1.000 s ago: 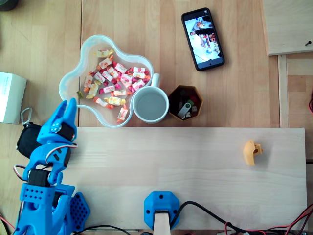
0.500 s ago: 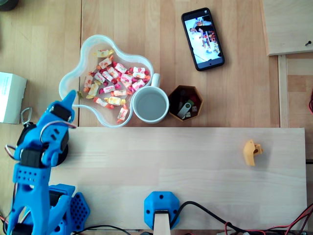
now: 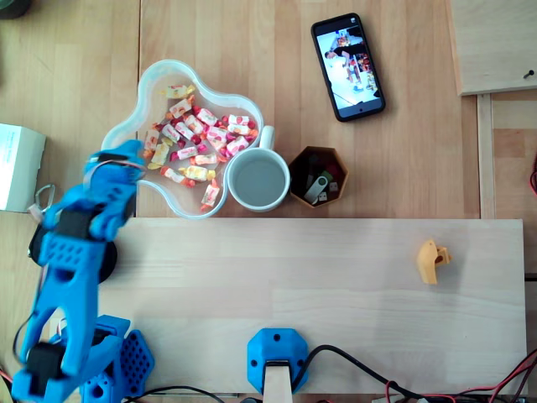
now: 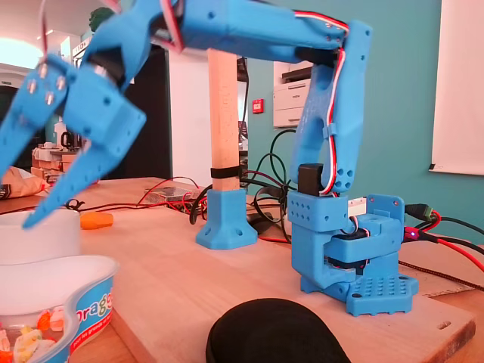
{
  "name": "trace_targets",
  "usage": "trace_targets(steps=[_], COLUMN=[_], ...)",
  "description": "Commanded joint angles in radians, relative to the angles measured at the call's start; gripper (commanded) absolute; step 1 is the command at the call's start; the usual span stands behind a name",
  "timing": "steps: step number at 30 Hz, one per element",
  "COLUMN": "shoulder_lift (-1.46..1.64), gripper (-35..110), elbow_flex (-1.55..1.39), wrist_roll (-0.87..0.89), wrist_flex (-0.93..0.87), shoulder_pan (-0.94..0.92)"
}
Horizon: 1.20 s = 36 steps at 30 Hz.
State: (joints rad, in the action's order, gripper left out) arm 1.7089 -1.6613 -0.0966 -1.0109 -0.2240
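**Gripper comes in over the bowl's edge, empty**

Overhead view: the blue gripper now lies across the left rim of the clear, wavy bowl. A second ago it pointed at that rim from outside, so the arm has swung in. Its tip is near the sweets heaped inside the bowl but not among them. None of the sweets has shifted, which suggests nothing has been picked up so far. How wide the fingers stand is hard to read from above. A white mug touches the bowl's right side. Beyond the mug sits a small wooden pot of memory sticks, and a phone lies farther right and up. An orange piece rests well away from the bowl, on the pale board.

Fixed view: the gripper hangs in the air above the bowl. Its two fingers are spread in a clear V with nothing between them (no wrapper, no contact). A few sweets show at the bowl's bottom edge.
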Motion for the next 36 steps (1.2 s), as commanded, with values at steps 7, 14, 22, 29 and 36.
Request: trace_targets(steps=[7,14,22,29,36], shoulder_lift=[-0.126,-0.126,-0.094,-0.158,-0.316], gripper=[12,12,12,12,12], elbow_flex=[0.066,0.066,0.067,0.115,0.333], wrist_roll=[-0.014,-0.012,-0.012,-0.012,-0.012], wrist_flex=[-0.006,-0.020,-0.032,-0.101,-0.252], shoulder_pan=[-0.021,-0.031,-0.034,-0.035,-0.035])
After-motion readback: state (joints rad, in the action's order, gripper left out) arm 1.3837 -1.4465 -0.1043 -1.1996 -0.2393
